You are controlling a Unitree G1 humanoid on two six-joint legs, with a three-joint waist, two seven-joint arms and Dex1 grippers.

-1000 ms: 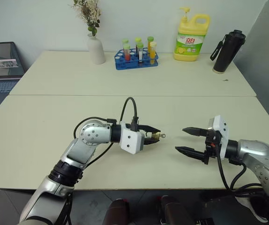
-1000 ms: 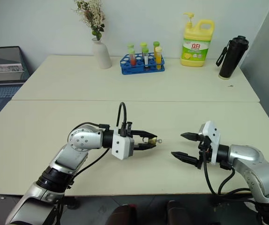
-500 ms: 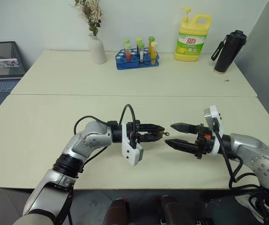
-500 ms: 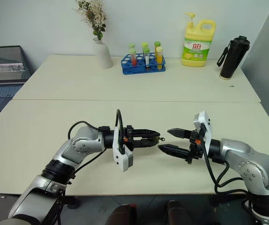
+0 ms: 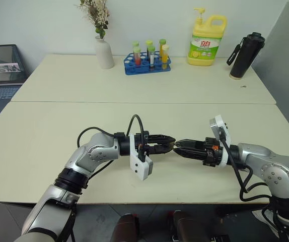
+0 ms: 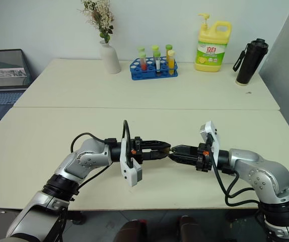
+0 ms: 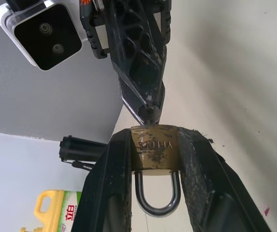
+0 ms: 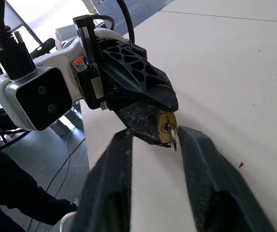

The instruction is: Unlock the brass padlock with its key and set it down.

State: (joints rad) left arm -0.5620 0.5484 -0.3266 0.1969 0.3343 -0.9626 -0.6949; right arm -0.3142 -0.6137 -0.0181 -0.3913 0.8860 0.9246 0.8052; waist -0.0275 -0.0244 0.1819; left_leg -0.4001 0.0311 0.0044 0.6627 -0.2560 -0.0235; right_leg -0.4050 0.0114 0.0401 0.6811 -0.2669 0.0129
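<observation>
Here the left gripper [image 5: 170, 141] is clamped on the brass padlock [image 7: 154, 153], its two black fingers [image 7: 113, 186] pressing the lock's narrow sides, so the silver shackle curves back between them and the keyhole end faces outward. Tip to tip with it comes the right gripper [image 5: 179, 146], pointing straight at the left one above the table [image 5: 44, 146]. Its jaws stand close together at the padlock's keyhole end, where the key [image 8: 170, 135] shows as a small silvery glint against the round brass face; whether they have actually pinched the key cannot be told. Both grippers hang about a hand's width above the near tabletop. Well beyond them, along the far edge, stand a white vase [image 5: 103, 52], a blue rack of test tubes [image 5: 147, 59], a yellow detergent bottle [image 5: 205, 43] and a black flask [image 5: 244, 54]. A laptop [image 5: 1, 68] sits far off on the left gripper's side.
</observation>
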